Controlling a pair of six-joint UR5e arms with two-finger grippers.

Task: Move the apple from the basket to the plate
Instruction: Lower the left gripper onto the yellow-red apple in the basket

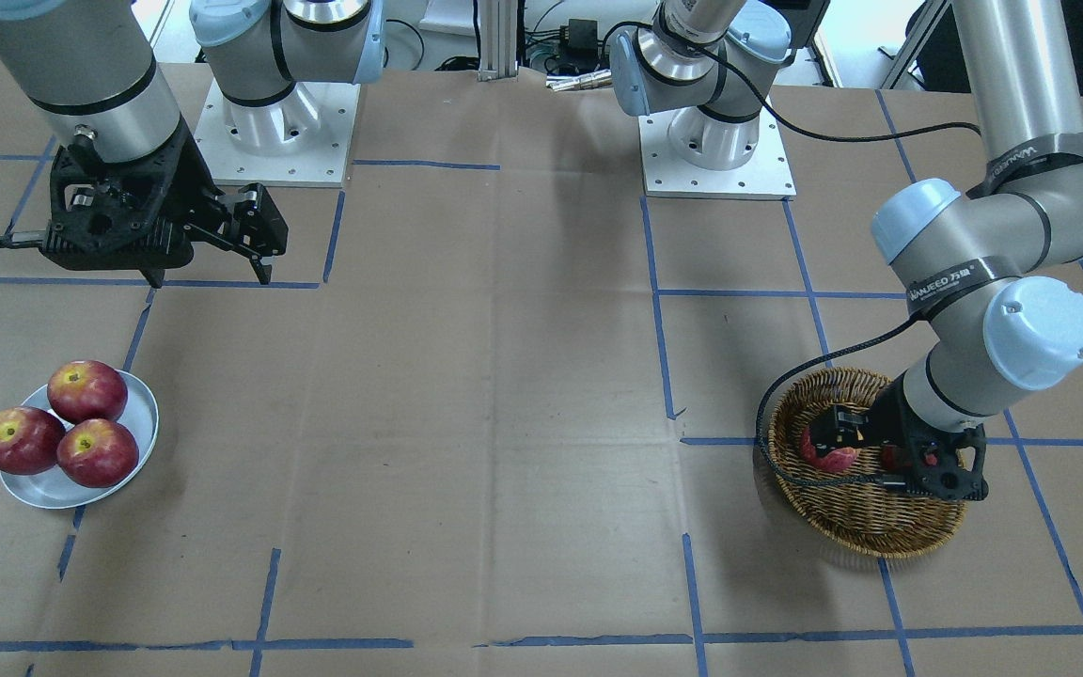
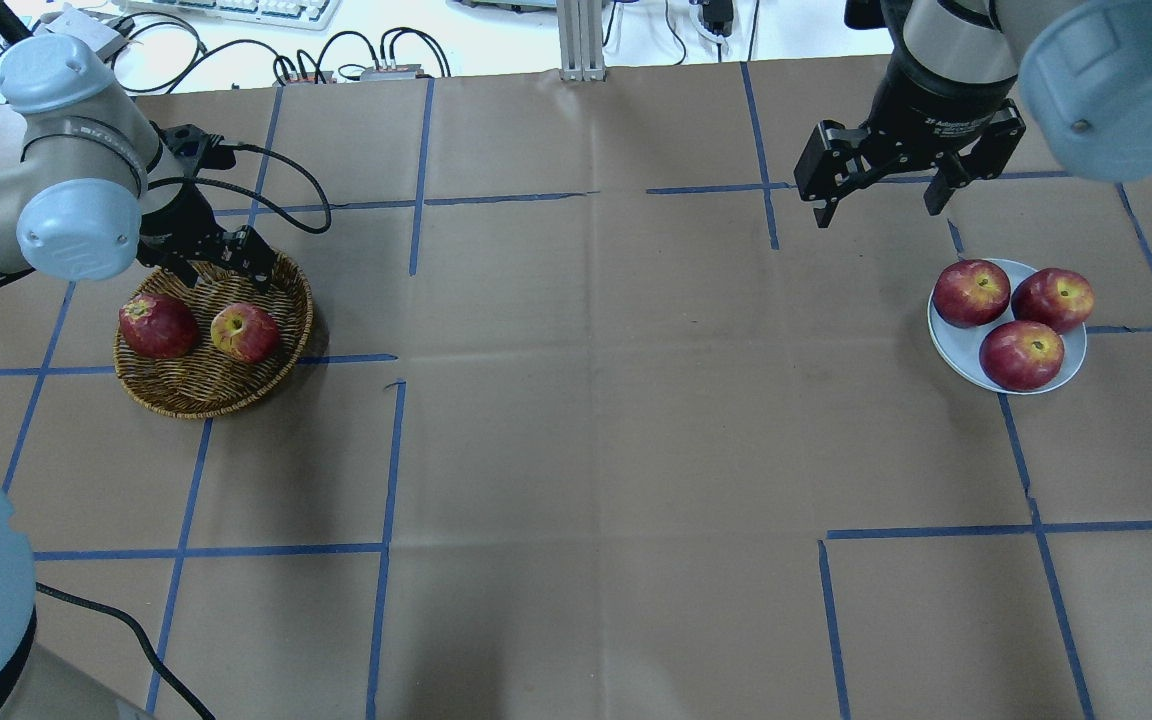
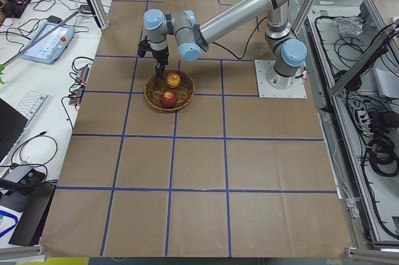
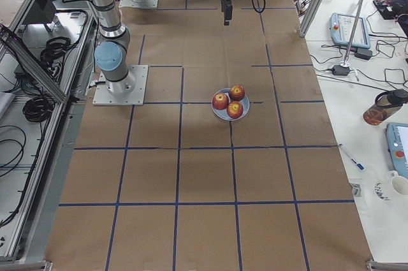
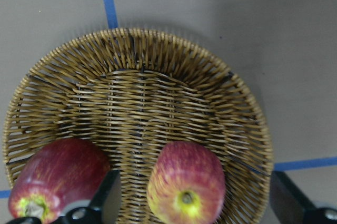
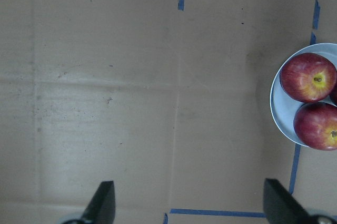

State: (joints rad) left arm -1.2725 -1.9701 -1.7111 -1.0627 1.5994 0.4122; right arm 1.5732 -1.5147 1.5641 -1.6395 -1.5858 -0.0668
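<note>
On the surface (image 2: 576,450), your left arm is the nearer one. Its jaws hang spread wide over the basket (image 5: 158,76). The right jaws, also spread and empty, hover near the plate (image 2: 948,340), well apart from the basket. The apple (image 5: 185,187) lies in the basket, squarely between the left fingers (image 5: 102,200). A darker apple (image 5: 55,176) sits just beside one of them.

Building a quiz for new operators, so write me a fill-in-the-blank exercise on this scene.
The round brown wicker basket holds ___ apples. The round pale grey-white plate holds ___ dark red apples. The left gripper, low over the basket, has its jaws ___.
Missing words: two; three; open.
</note>
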